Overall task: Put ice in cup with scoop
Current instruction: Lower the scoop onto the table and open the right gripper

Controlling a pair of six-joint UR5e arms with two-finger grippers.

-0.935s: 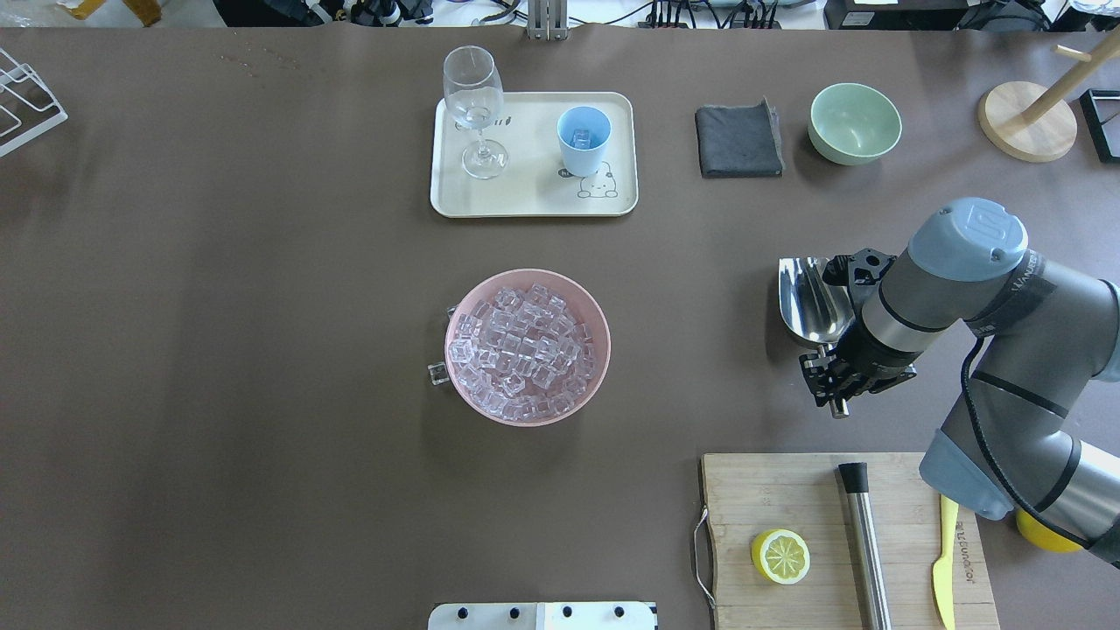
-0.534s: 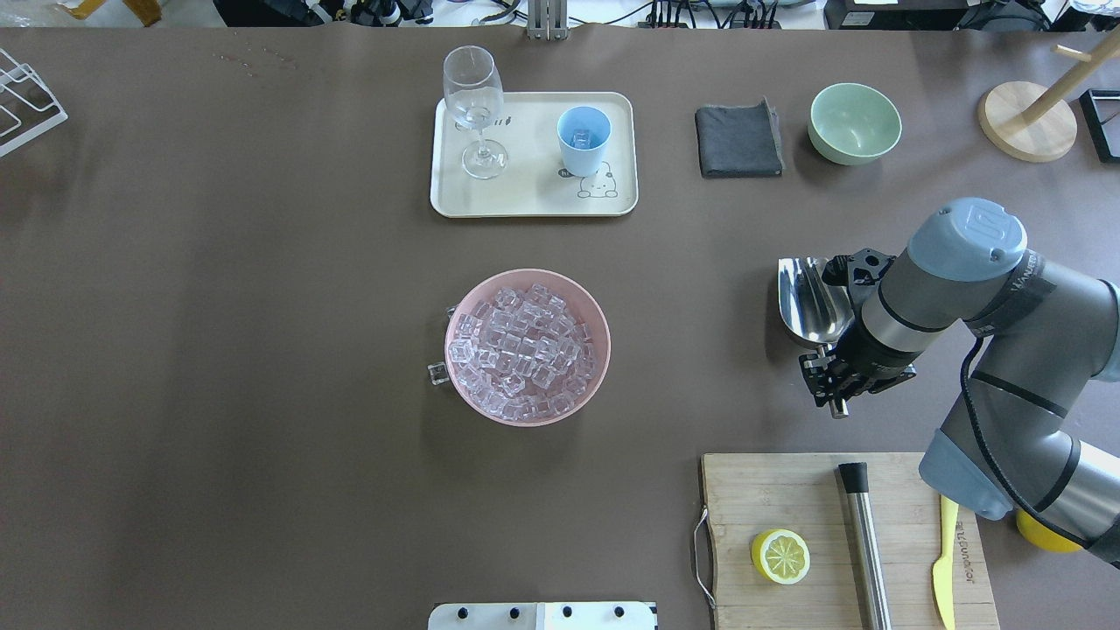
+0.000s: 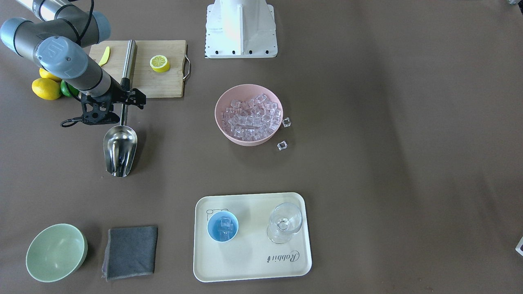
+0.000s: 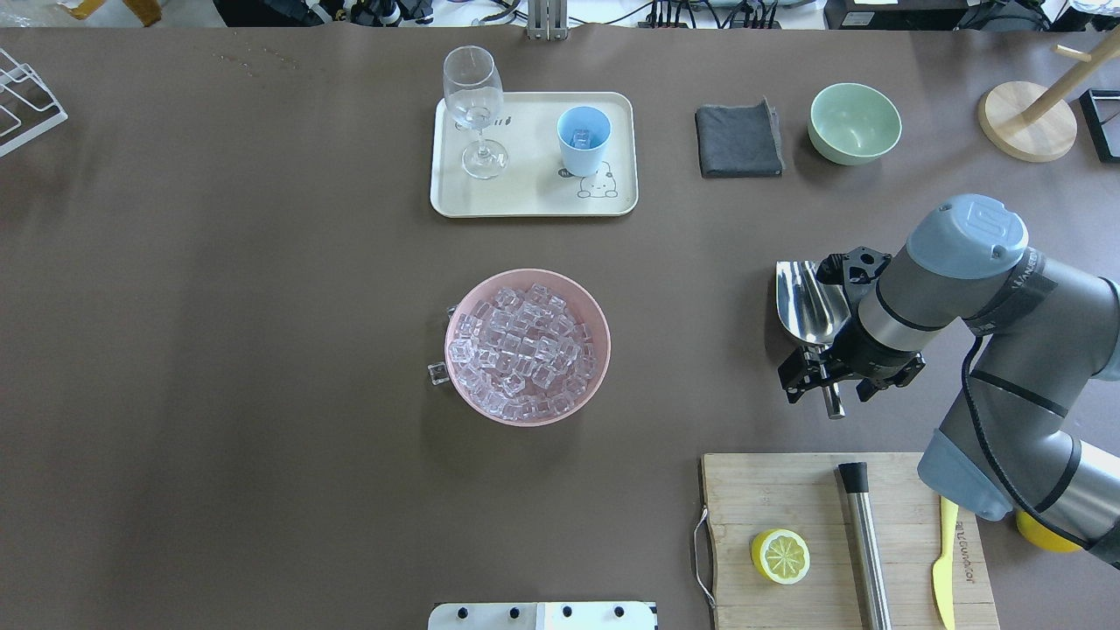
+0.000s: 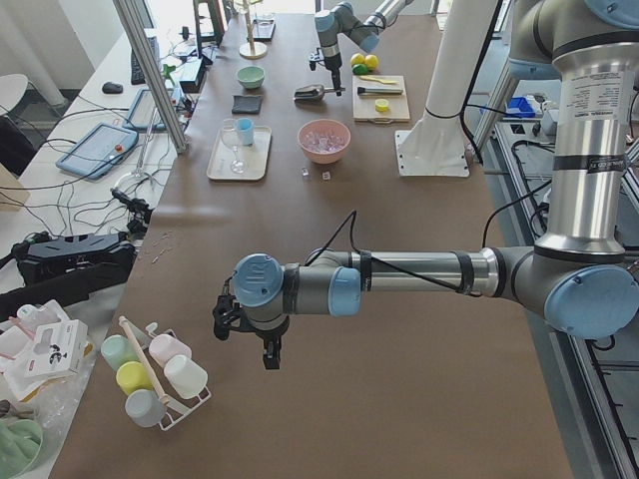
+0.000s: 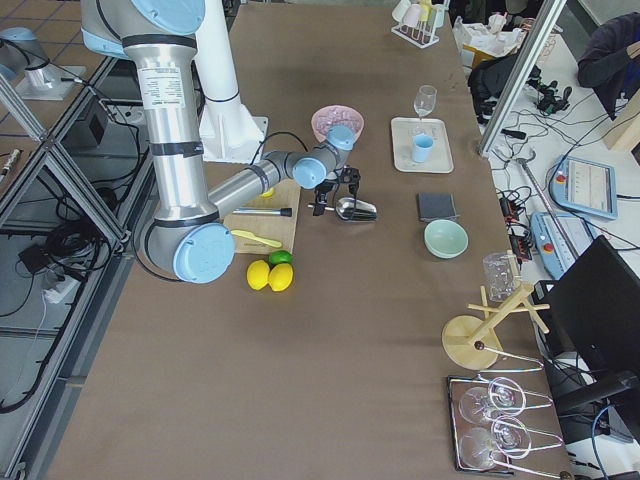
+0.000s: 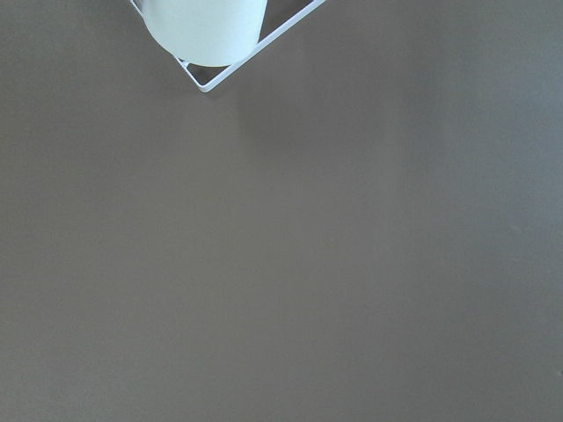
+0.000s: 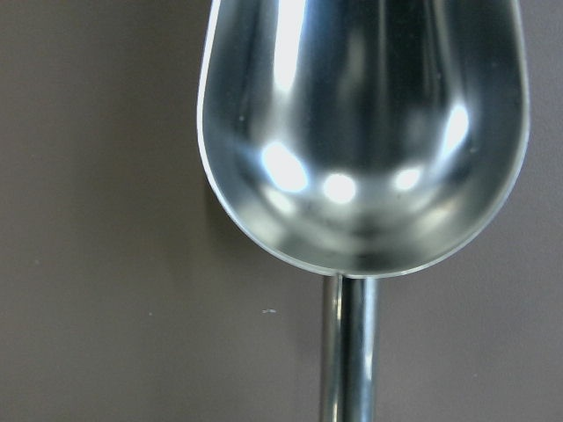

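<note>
Overhead exterior: right gripper (image 4: 829,383), jaws spread, is straddling the handle of the empty scoop (image 4: 809,302) lying on the bench (image 4: 262,350). At nine o'clock a pink bowl (image 4: 593,308) is holding heaped ice (image 4: 521,350); at eleven, the cup (image 4: 584,156) is holding some cubes.

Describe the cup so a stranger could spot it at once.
Find the cream tray on the table's side farthest from the robot. Of the two things on it, the cup is the short, opaque light-blue one, not the tall clear stemmed glass.
</note>
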